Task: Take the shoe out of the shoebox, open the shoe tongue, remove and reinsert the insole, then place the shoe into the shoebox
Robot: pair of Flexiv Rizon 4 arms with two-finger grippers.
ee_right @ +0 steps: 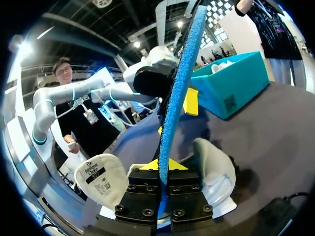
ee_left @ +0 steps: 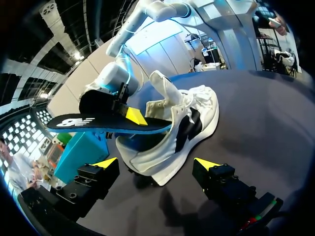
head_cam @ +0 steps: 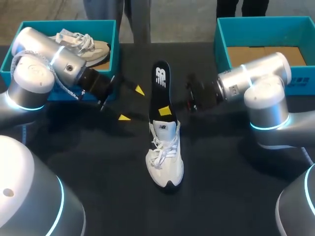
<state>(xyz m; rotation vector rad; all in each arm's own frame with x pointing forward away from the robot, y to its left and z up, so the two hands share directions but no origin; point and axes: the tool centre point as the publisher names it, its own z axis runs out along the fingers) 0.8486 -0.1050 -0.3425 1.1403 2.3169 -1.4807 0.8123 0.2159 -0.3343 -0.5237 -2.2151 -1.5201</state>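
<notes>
The insole (head_cam: 160, 83) stood pinched between our right gripper's (ee_right: 162, 166) fingers, one end at the shoe's (head_cam: 165, 155) mouth. Our left gripper (head_cam: 131, 103) gaped wide and empty, the shoe just ahead.

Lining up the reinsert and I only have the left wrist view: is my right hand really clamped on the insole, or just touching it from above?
Observer: Clamped. The right wrist view shows the right hand with the insole edge-on between both fingers.
Operator: Is the teal box behind it free?
Observer: Yes, the right shoebox shows only a bare cardboard floor.
Operator: And the other box?
Observer: The left shoebox holds a second shoe.
</notes>
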